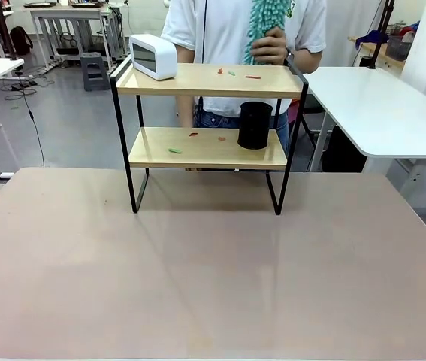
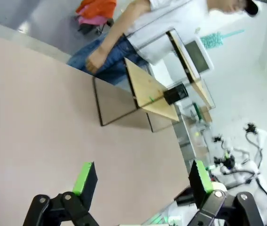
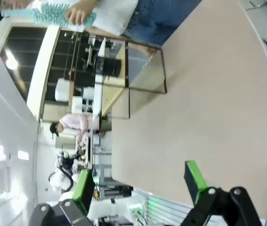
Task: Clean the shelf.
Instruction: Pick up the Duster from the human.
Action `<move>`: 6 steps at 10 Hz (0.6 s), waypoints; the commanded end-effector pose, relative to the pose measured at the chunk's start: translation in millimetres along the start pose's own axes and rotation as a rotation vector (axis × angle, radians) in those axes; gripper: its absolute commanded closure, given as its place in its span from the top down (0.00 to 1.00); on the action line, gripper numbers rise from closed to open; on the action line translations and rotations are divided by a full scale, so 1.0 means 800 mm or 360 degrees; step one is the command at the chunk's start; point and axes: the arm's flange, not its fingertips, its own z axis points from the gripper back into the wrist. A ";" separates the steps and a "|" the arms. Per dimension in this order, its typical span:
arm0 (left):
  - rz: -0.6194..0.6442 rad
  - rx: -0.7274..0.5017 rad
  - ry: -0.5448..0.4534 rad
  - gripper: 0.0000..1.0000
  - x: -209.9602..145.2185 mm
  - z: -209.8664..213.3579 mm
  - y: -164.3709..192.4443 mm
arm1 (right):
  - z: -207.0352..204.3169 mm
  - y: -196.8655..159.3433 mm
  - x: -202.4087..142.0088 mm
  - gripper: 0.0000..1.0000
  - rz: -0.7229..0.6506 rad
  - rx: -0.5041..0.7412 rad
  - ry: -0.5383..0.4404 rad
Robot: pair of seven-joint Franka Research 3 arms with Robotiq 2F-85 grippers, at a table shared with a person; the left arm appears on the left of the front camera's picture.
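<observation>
Across the pale table (image 1: 213, 286), at its far edge and about the middle, the shelf (image 1: 197, 80) — upright on four thin black legs, both wood boards level. On the top board, at the left end, a white box (image 1: 153, 56) with a dark screen; toward the right, a few red and green scraps (image 1: 231, 73). On the lower board, near the right end, a black cup (image 1: 255, 125), upright, with two or three more scraps lying to its left.

Behind the shelf, on the far side, a person in a white shirt and jeans. One hand (image 1: 270, 47) closed round a teal duster (image 1: 264, 19), fluffy head pointing up, held above the right half of the top board and apparently clear of the wood.

Seen from the left wrist: the left gripper (image 2: 141, 181) over bare table on the near side, fingers spread wide, green pads (image 2: 84, 175) facing each other with nothing between them. Well apart from the shelf, tilted in this view.

Seen from the right wrist: the right gripper (image 3: 139, 184) likewise parted wide and holding nothing — above the table, far from shelf and duster alike.
</observation>
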 end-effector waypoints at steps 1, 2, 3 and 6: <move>-0.0173 -0.0065 0.0072 1.00 0.003 -0.007 -0.043 | -0.007 0.033 -0.012 1.00 0.0149 0.0020 0.0134; -0.0173 -0.0065 0.0072 1.00 0.003 -0.007 -0.043 | -0.007 0.033 -0.012 1.00 0.0149 0.0020 0.0134; -0.0173 -0.0065 0.0072 1.00 0.003 -0.007 -0.043 | -0.007 0.033 -0.012 1.00 0.0149 0.0020 0.0134; -0.0173 -0.0065 0.0072 1.00 0.003 -0.007 -0.043 | -0.007 0.033 -0.012 1.00 0.0149 0.0020 0.0134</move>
